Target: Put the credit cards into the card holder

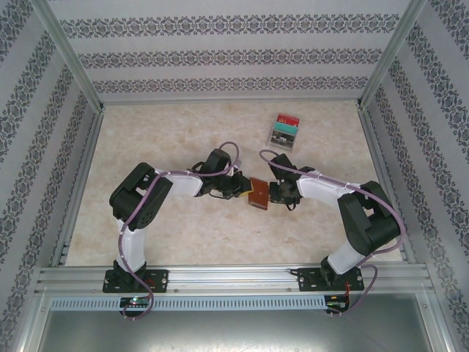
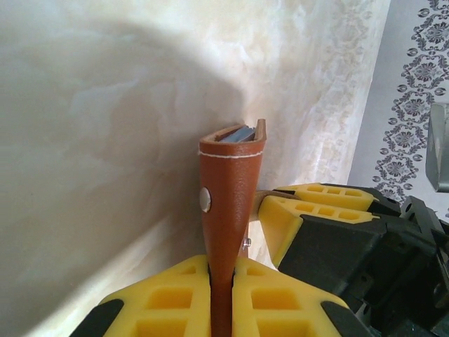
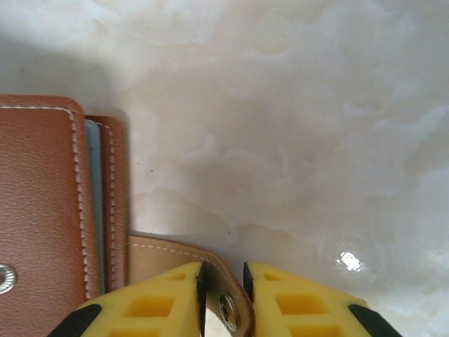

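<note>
Left wrist view: the left gripper (image 2: 222, 281) is clamped on the card holder (image 2: 228, 189), which stands just ahead of its fingers. The right gripper (image 3: 224, 281) pinches the snap tab (image 3: 168, 251). Opposing pulls could tear either grip loose. The credit cards (image 1: 284, 129) lie well beyond the right gripper.

Card holder (image 1: 258, 193) blocks centre; tray (image 1: 283, 132) far right; tabletop (image 1: 146, 139) left free.

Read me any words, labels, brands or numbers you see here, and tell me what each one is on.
No readable text anywhere.
The cards: any print is too small to read.
The card holder: plain leather with a snap, no lettering.
The walls: ornament, not writing.
</note>
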### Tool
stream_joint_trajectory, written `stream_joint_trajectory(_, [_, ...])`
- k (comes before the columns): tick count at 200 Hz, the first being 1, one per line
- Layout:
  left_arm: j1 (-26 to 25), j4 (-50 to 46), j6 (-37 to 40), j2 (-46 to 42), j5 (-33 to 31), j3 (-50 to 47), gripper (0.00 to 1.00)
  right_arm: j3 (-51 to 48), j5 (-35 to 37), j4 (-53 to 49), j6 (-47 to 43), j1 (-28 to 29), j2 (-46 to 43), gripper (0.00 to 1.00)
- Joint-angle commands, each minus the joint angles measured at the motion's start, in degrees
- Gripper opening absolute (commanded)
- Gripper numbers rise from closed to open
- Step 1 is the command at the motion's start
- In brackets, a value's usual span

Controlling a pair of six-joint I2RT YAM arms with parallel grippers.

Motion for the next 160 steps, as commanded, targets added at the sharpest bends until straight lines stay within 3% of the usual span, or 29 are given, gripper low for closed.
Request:
stream_joint_trajectory(1, [0.33, -1.03, 1.58, -2.44, -1.74, -1.72, 0.12, -1.23, 2.79, -2.89, -1.82, 0.48, -0.07, 0.19])
stream_joint_trajectory(103, [0.38, -1.68, 1.64, -8.07, -6.27, -10.19, 0.09, 4.66, 10.19, -8.84, -1.77, 5.06, 5.37, 0.22])
stream_joint_trajectory(160, [0.38, -6.22, 4.04, -8.04, -7.18, -10.17, 0.10, 5.19, 5.84, -7.70, -1.77, 4.61, 4.55, 0.28])
